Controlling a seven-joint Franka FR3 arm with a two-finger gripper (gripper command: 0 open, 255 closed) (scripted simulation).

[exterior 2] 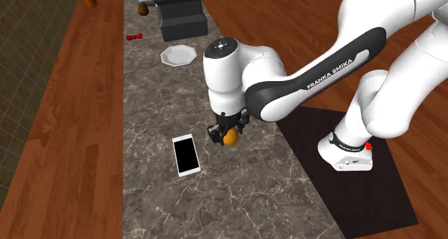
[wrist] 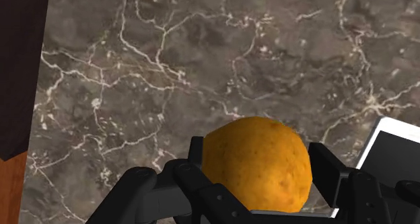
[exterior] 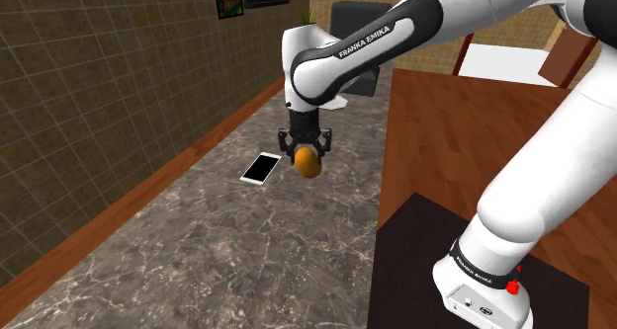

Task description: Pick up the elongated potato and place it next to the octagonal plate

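The potato hangs clasped in my gripper above the counter. A phone lies on the counter just beside it; the plate lies well apart, farther along the counter.

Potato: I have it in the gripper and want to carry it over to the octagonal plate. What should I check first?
1. Potato clasped between the gripper fingers: ok.
2. Potato lifted off the marble counter: ok, it appears to hang above it.
3. Phone apart from the potato: ok, it lies flat beside the gripper.
4. Octagonal plate located: ok, farther along the counter, in front of a dark appliance.
5. Bare marble beside the plate for set-down: ok on the side facing the gripper.
6. Grip centred along the potato's length: cannot tell.
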